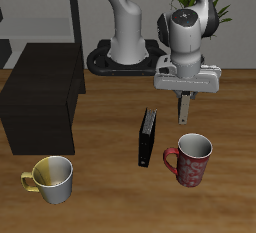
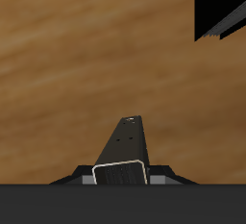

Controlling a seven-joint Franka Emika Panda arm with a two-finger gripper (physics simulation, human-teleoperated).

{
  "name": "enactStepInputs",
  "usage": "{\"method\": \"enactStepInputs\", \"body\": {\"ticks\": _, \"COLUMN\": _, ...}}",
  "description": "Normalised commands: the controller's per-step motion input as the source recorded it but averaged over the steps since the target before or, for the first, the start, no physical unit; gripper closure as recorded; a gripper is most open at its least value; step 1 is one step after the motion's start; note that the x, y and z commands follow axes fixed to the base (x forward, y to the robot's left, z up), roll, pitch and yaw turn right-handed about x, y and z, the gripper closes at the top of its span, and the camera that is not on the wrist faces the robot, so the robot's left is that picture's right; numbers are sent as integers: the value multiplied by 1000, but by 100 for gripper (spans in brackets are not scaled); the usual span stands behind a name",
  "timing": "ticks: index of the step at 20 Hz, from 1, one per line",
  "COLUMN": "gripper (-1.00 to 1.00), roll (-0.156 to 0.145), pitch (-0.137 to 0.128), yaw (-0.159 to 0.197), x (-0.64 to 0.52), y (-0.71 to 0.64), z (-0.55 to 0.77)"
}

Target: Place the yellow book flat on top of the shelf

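My gripper (image 1: 184, 110) hangs over bare wood, a little above the table, behind the red mug. Its fingers (image 2: 123, 156) are closed on a book, which shows as one dark wedge in the wrist view. A thin book (image 1: 148, 137) stands on edge on the table beside the gripper, nearer the front edge. It looks black with a pale edge, and a corner of it shows in the wrist view (image 2: 219, 5). The yellow book is the one in the gripper, hanging below its fingers. The shelf (image 1: 40, 95), a low black cabinet with a flat top, stands across the table from the gripper.
A red mug (image 1: 190, 160) stands just in front of the gripper, beside the book. A yellow-and-white mug (image 1: 52, 177) stands near the front edge, in front of the shelf. A tall grey open-frame rack (image 1: 55, 7) rises behind the shelf. The robot's base (image 1: 125, 55) is at the back.
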Motion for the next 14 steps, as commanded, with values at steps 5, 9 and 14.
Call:
{"method": "enactStepInputs", "body": {"ticks": 5, "gripper": 100, "roll": -58, "pitch": -30, "yaw": 77, "x": 60, "y": -559, "z": 447}}
{"method": "enactStepInputs", "body": {"ticks": 9, "gripper": 100, "roll": -42, "pitch": -47, "yaw": 92, "x": -2, "y": -459, "z": 388}}
{"method": "enactStepInputs", "body": {"ticks": 14, "gripper": 100, "roll": -85, "pitch": -51, "yaw": 153, "x": 24, "y": -727, "z": 640}}
